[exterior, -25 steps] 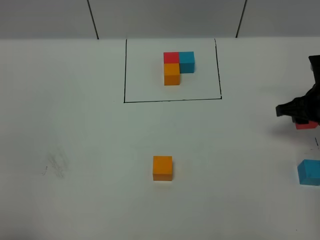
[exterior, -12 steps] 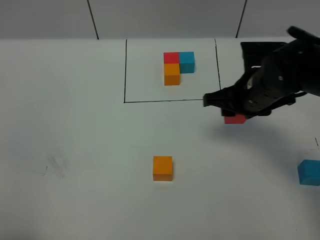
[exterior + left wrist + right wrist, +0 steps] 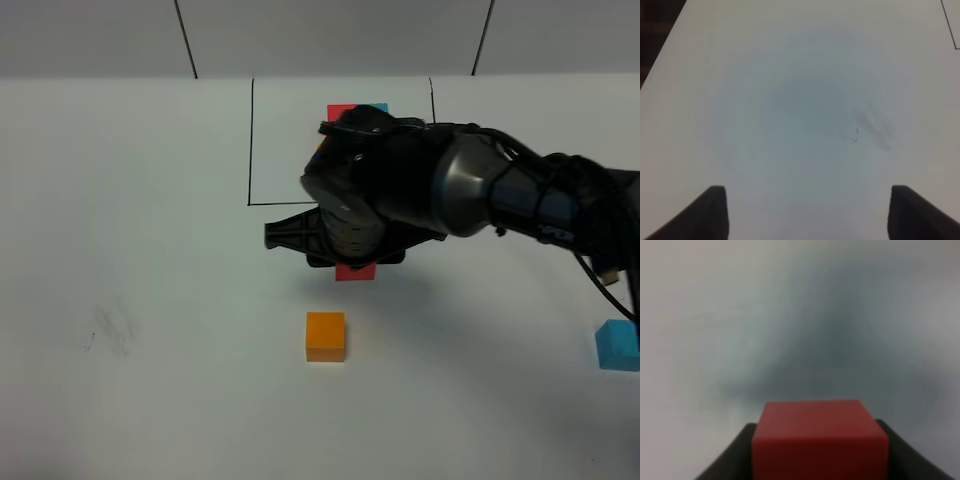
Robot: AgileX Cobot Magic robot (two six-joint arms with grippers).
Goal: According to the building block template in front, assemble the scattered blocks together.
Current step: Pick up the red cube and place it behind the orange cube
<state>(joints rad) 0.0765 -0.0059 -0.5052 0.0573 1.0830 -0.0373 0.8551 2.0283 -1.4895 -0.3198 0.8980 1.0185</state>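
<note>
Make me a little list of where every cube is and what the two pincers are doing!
right pincer: shut on the red cube
red cube: held between the orange cube and the template
orange cube: alone on the table, untouched
blue cube: on the table, at the high view's right edge
template: inside its black frame, mostly hidden by the right arm
left pincer: open, empty, over bare table

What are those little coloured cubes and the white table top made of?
The orange cube, blue cube and red cube look like painted wood or solid plastic: even colour, crisp edges, matte faces without glare; which of the two, I cannot tell. The table looks like smooth white laminate or coated board, matte, bearing a grey scuff.
</note>
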